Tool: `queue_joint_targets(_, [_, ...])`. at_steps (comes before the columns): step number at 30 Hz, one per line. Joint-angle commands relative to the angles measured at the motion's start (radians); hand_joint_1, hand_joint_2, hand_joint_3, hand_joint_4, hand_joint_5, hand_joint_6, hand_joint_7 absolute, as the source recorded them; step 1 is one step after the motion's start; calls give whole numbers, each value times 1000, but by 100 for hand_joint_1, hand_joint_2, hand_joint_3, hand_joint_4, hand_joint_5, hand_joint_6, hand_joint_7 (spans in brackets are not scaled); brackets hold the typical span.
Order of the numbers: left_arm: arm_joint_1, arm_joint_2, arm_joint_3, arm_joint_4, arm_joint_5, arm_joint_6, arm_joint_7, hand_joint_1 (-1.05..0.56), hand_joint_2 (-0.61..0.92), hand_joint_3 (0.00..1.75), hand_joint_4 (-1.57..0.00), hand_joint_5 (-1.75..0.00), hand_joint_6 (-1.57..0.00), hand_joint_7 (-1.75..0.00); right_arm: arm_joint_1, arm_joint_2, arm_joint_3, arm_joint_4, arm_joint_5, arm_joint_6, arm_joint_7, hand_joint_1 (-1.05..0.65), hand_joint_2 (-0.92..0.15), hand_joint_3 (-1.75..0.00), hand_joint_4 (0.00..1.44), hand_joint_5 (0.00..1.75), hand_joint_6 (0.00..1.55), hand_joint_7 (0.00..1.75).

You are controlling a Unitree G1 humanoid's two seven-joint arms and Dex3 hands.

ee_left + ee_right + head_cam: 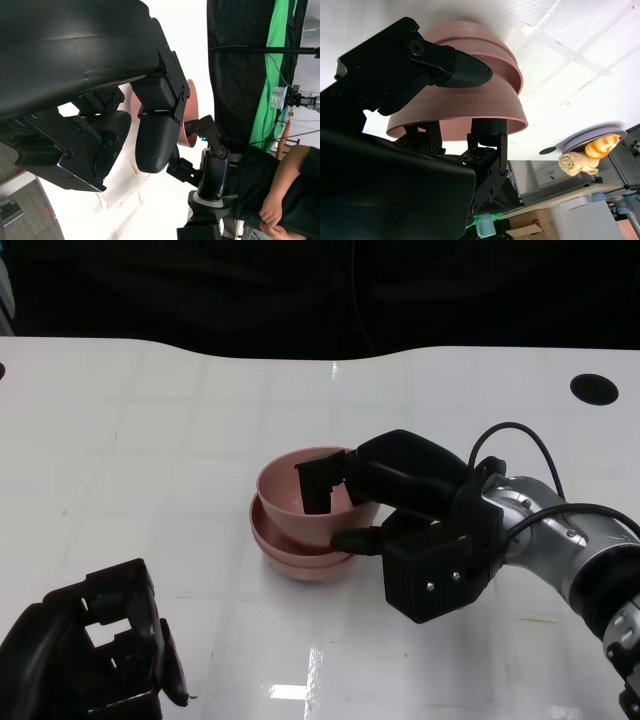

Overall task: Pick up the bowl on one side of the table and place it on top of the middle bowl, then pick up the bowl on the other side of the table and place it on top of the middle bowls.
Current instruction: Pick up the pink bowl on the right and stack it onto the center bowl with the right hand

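My right hand (pixel 345 490) reaches in from the right and grips the rim of the top bowl (pixel 300 502), fingers (pixel 318 483) hooked inside it and thumb against its outer wall. My left hand (pixel 95 645) rests well apart from the bowl, nearer me, fingers curled, holding nothing.
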Motion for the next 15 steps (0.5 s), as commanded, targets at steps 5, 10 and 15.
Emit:
queue_joint_targets(5, [2, 8, 2, -5, 13, -12, -5, 48, 92, 138, -120, -175, -95, -175, -18, 3, 4, 20, -5, 11, -10, -28, -68, -94, 91, 175, 68, 175])
queue_joint_targets(10, [0, 11, 3, 2, 15, -18, -12, 48, 92, 137, -120, -175, -95, -175, -19, 4, 8, 24, -11, 9, -21, -28, -67, -93, 91, 175, 68, 175])
queue_joint_targets(15, [-1, 8, 2, 4, 15, -20, -14, 47, 92, 137, -120, -175, -95, -175, -22, 6, 11, 25, -14, 4, -23, -28, -67, -93, 91, 175, 68, 175])
